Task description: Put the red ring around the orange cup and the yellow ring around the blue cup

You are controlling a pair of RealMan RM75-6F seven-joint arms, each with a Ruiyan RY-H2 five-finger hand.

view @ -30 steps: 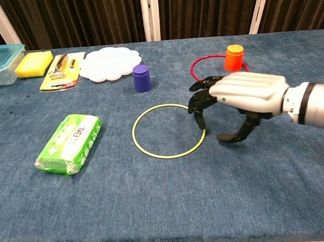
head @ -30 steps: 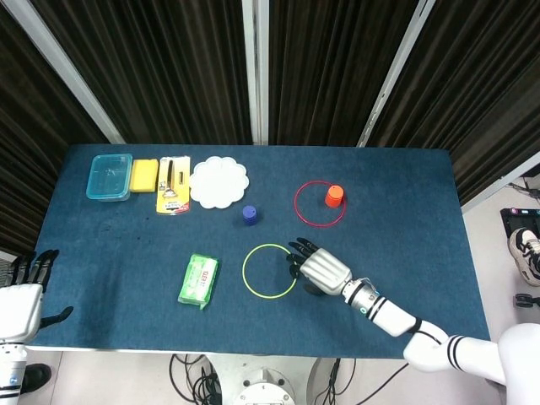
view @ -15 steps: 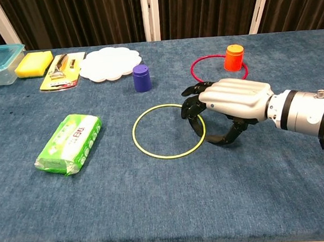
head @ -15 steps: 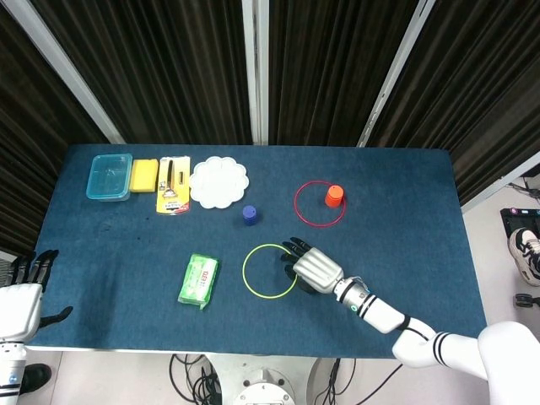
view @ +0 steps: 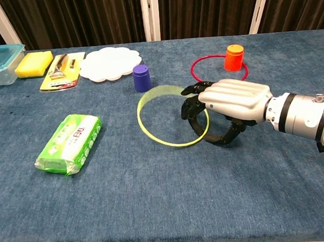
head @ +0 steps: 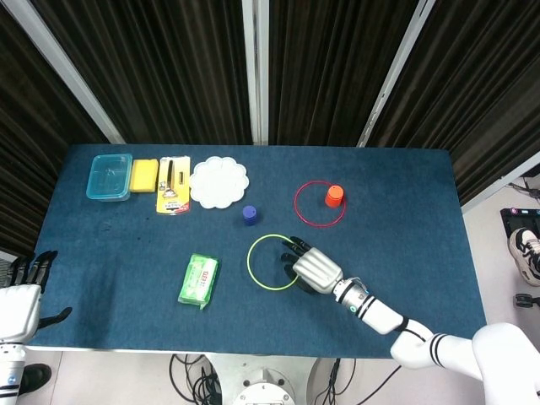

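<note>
On blue felt, the right hand [view: 228,102] grasps the yellow ring [view: 171,116], its far edge lifted toward the blue cup [view: 142,77] beyond the fingers.

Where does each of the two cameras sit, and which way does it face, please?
Head view: high above, looking down on the table; shows the right hand and the left hand.
Chest view: low at the near edge, looking across; shows only the right hand.
Both share the yellow ring, blue cup and orange cup.

The green packet [view: 68,144] carries printing, but none of it is legible.
</note>
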